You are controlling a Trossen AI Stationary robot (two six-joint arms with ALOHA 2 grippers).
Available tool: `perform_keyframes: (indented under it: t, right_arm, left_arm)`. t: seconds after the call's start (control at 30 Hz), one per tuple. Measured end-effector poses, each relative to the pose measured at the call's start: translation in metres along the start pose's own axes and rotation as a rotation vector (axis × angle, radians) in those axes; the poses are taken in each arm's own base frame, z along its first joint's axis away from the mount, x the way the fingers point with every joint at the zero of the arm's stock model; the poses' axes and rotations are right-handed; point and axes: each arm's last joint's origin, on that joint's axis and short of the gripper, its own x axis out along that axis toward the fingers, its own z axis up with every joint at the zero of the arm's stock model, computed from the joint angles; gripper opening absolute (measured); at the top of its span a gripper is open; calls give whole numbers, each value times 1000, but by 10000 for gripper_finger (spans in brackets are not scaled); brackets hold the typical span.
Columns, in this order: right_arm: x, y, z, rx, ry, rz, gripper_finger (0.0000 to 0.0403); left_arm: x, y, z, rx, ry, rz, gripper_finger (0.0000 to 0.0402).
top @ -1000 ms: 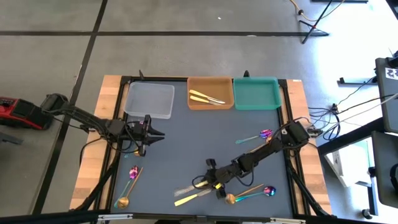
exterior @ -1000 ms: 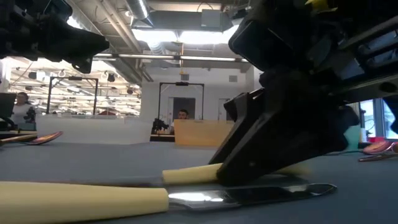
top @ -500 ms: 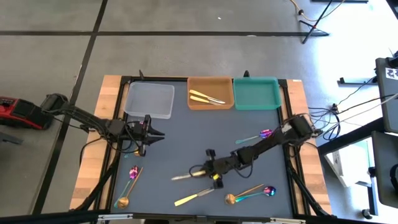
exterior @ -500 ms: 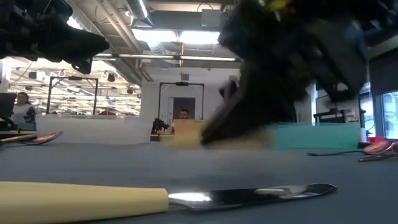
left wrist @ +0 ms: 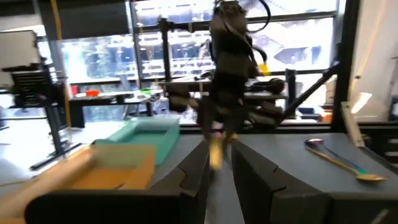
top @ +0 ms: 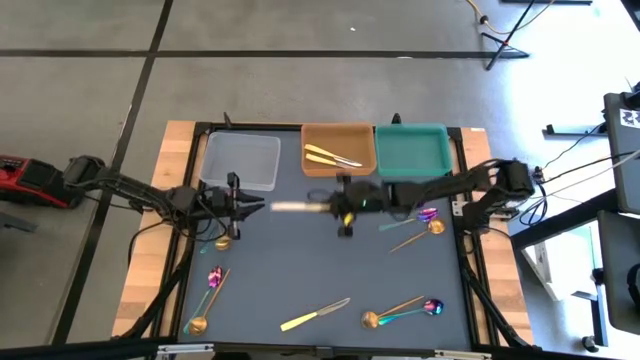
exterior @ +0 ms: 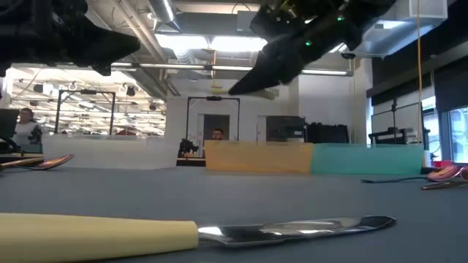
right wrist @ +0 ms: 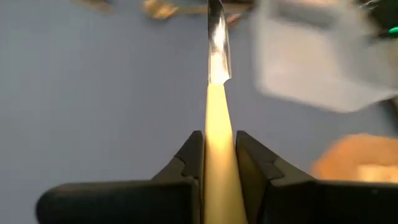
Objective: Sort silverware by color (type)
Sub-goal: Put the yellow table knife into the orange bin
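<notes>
A yellow-handled knife point(right wrist: 214, 118) is held by its handle in the right end effector point(top: 345, 207), raised above the desk point(top: 300, 260) just in front of the orange tray point(top: 338, 150); the blade is pointed toward the left arm. In the right wrist view the fingers point(right wrist: 188, 158) are seen clamped against the handle on both sides. The left end effector point(top: 240, 205) is positioned near the clear tray point(top: 240, 160); its fingers are seen narrowly parted, with nothing between them. Two knives point(top: 332, 156) are lying in the orange tray. The teal tray point(top: 411, 150) is beside it. A further knife point(top: 314, 314) is lying on the desk at the near edge, and spoons point(top: 405, 311) are scattered near both sides.
</notes>
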Motion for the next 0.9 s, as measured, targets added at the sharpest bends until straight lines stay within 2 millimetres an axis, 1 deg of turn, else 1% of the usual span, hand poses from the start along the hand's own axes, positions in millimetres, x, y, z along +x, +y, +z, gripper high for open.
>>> perform_keyframes:
  t: [0.13,0.23,0.37,0.47,0.6,0.73,0.8,0.9]
  right_arm:
    - [-11,-49,-2,12,-11,-127,48]
    - [-16,-80,-11,27,16,-206,50]
    - [-21,-117,-27,57,44,-261,51]
    - [-23,-140,-41,94,72,-297,51]
    - [-18,-158,-60,133,83,-262,52]
    - [-6,-164,-80,163,150,-259,55]
    - [-2,-164,-84,179,164,-264,58]
    - [1,-163,-86,182,167,-264,64]
  left_arm:
    - [2,1,-4,-32,35,-17,63]
    - [3,0,-10,-41,80,-38,63]
    - [4,-1,-15,-36,122,-35,63]
    - [6,-1,-18,-44,143,-24,63]
    - [7,-1,-18,-41,136,-22,63]
    - [8,-2,-17,-63,121,-21,63]
    - [8,-2,-18,-88,131,-21,63]
    - [9,-4,-22,-131,156,-62,63]
